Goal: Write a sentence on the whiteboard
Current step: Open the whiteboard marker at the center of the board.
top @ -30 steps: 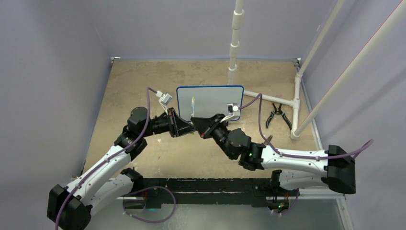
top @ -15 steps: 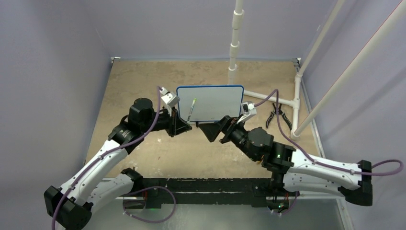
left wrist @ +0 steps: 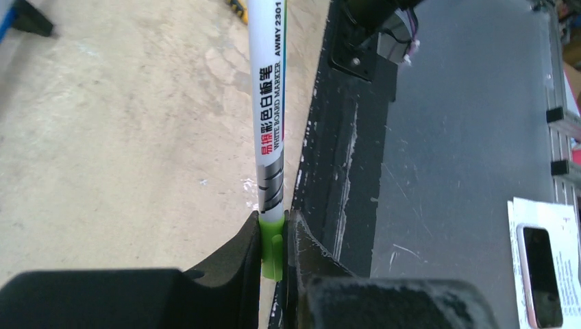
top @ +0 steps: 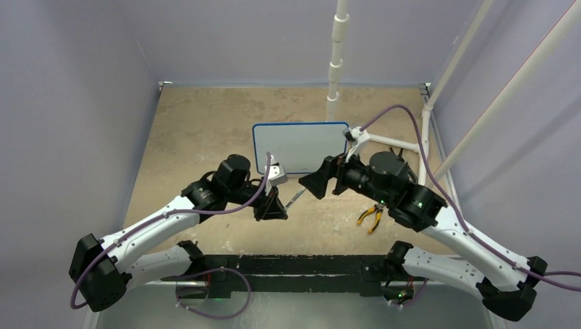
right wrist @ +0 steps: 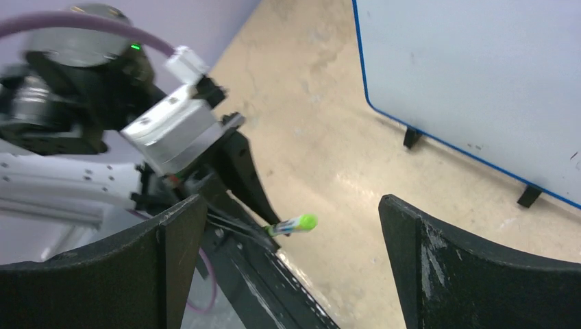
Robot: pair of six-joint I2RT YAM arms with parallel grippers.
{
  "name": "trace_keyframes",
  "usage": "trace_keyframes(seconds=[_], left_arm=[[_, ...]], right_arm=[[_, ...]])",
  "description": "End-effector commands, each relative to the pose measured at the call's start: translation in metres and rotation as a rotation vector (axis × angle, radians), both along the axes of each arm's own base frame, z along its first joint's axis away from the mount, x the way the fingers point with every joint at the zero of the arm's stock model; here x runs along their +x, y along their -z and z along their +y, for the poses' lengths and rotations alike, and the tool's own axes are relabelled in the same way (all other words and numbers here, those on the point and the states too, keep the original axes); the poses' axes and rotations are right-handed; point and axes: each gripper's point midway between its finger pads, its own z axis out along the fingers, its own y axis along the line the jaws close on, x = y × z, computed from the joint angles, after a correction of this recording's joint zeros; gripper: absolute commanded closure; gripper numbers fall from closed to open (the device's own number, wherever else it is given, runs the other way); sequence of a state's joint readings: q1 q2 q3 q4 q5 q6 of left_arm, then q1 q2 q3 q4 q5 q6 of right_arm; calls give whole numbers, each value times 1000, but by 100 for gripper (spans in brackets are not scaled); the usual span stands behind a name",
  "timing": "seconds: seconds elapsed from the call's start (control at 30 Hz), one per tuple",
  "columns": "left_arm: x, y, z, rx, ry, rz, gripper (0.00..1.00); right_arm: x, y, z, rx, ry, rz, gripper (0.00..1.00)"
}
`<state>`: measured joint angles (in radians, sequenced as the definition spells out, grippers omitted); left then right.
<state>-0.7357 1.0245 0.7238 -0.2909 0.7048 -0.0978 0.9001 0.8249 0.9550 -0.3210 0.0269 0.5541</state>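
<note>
The whiteboard stands upright at mid-table, blue-framed on black feet; it also fills the upper right of the right wrist view. No sentence shows on its white face. My left gripper is shut on the green end of a white marker, low over the table's near side. The marker points toward my right gripper. That gripper stands wide open, just short of the marker's green tip, holding nothing.
Orange-handled pliers lie on the table under the right arm. White pipe posts rise behind the board and along the right side. The black front rail runs beside the marker.
The right gripper opened and drew back to the right of the marker. The left arm carried the marker away from the board's face, down toward the near edge.
</note>
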Motion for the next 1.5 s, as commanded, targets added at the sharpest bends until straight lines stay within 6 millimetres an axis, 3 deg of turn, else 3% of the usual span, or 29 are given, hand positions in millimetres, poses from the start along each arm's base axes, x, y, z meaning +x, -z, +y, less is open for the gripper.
trace_keyframes(seconds=[0.0,0.1,0.37,0.67,0.73,0.87,0.93,0.97,1.03,1.3,1.47], left_arm=[[-9,-9,-7,-15,69,-82,100],[-17,-9,-10,-22,104,-76,100],[-35,-6,-15,-18,167,-71,100],[-44,-5,-16,-10,193,-83,100],[-45,-7,-16,-13,192,-87,100],[-43,-10,-15,-20,182,-103,100],[-43,-10,-15,-20,179,-107,100],[-42,-10,-15,-19,176,-110,100],[-42,-10,-15,-21,173,-114,100],[-35,-20,-8,-47,107,-193,100],[-37,-23,-7,-64,114,-207,100]], right_arm=[[-13,24,8,-102,-165,34,4],[-25,39,21,-95,-272,72,13],[-68,54,39,-26,-541,145,37],[-76,60,41,-35,-592,192,65],[-76,63,41,-50,-596,197,82],[-76,68,37,-83,-593,208,81],[-78,69,35,-93,-594,213,92],[-77,67,34,-95,-585,211,100],[-76,57,32,-80,-570,184,100],[-71,-16,15,-48,-482,42,100],[-70,-37,1,-93,-442,-7,100]])
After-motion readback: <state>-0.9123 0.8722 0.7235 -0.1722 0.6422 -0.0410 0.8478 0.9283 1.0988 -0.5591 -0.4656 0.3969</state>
